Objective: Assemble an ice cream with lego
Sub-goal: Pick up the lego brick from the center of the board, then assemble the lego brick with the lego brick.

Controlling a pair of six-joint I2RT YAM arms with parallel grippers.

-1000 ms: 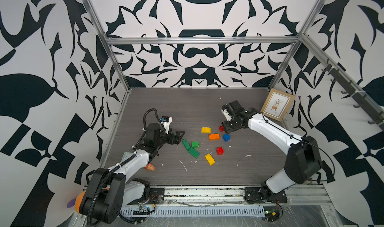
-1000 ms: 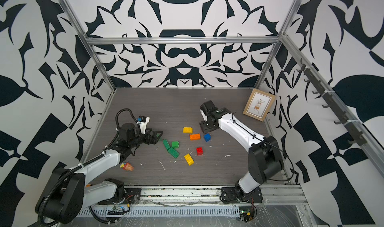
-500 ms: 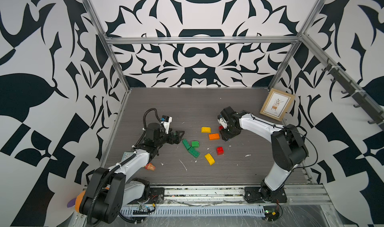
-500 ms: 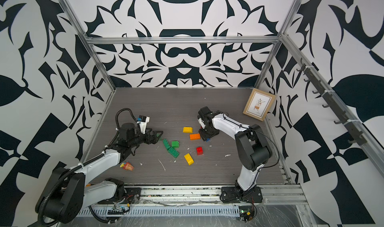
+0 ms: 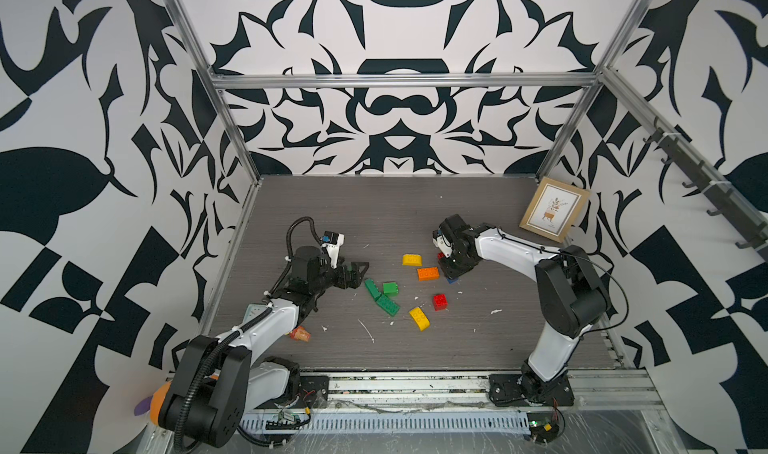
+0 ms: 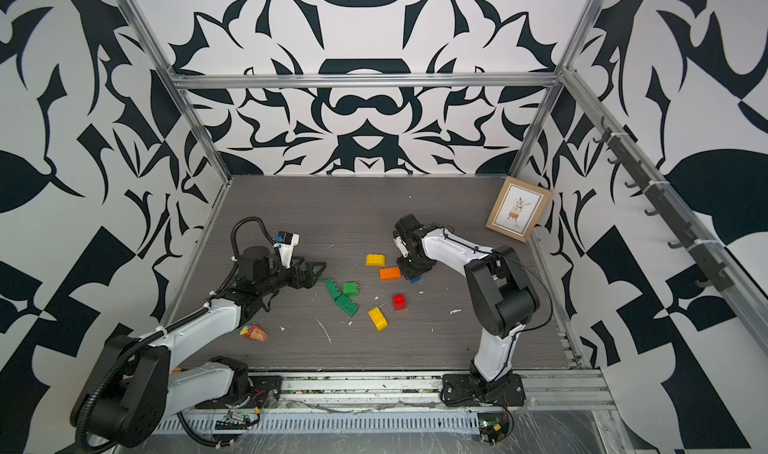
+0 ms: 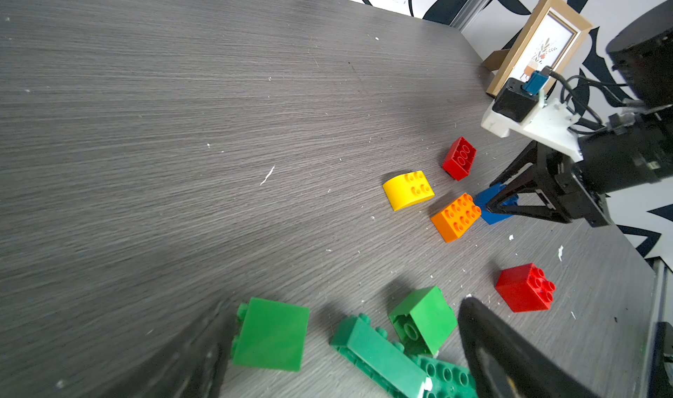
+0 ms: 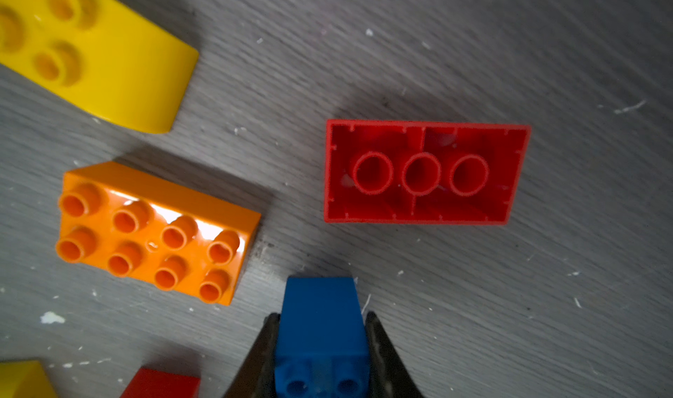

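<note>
Your right gripper (image 8: 321, 318) pinches the blue brick (image 8: 320, 341); the orange brick (image 5: 428, 273) lies just left of it in both top views.

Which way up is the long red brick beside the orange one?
Upside down: the red brick shows its hollow underside with three round tubes, while the orange brick shows studs.

Both top views look steeply down from high at the front, covering the whole table (image 5: 415, 207). Left wrist view sits low, facing across it toward the picture frame (image 7: 539, 39). Right wrist view: straight down, very close; orange brick (image 8: 156, 232) shows in all four
</note>
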